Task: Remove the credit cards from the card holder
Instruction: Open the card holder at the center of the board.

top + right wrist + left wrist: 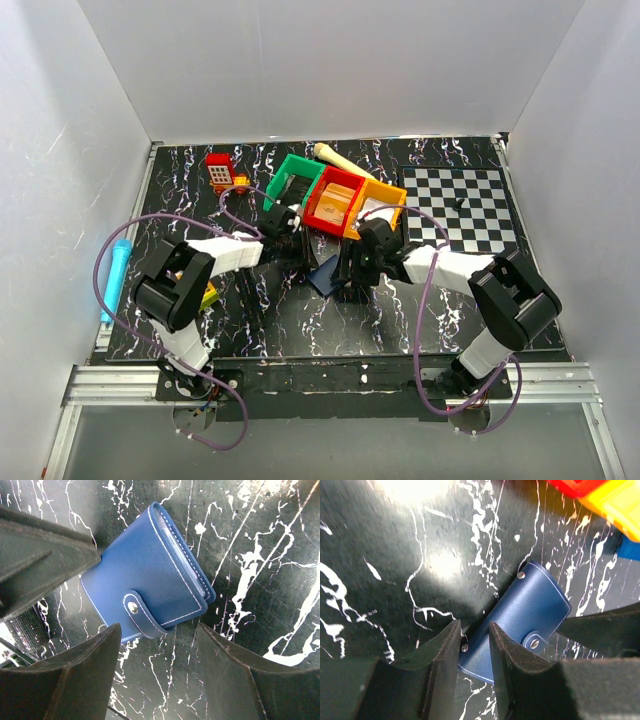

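1. Black left gripper had its jaws narrowly apart at one edge of the navy leather bifold card holder; whether they pinched it could not be told.
2. That card holder lay snapped shut on the black marbled table, between both grippers.
3. Right gripper stood just beside it, jaws spread wide, empty.
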Controlling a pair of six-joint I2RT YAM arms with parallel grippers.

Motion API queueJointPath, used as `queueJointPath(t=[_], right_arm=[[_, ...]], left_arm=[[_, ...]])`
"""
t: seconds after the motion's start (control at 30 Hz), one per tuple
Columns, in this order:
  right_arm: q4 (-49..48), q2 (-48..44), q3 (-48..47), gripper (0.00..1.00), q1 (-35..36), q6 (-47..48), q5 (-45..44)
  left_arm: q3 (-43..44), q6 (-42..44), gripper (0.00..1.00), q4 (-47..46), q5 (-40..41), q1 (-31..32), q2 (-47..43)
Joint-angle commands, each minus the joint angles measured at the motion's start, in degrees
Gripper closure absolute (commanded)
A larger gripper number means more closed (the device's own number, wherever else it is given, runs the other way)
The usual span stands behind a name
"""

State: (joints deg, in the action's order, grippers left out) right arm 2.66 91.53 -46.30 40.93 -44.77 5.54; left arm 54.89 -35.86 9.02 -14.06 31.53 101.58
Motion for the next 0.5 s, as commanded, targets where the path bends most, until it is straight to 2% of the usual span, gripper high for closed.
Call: queueJointPath(t=[0.0, 0.47], right_arm=[[1.6, 1.1, -3.3, 0.31, -0.1, 4.6, 1.1], [13.3, 3.2, -9.4, 0.34, -0.1, 19.1, 0.7]], left_arm=[[-4.2, -1.6, 0.71, -0.8, -0.5, 1.7, -5.1], [-13.4, -6.2, 0.72, -2.5, 2.9, 6.5, -14.7]])
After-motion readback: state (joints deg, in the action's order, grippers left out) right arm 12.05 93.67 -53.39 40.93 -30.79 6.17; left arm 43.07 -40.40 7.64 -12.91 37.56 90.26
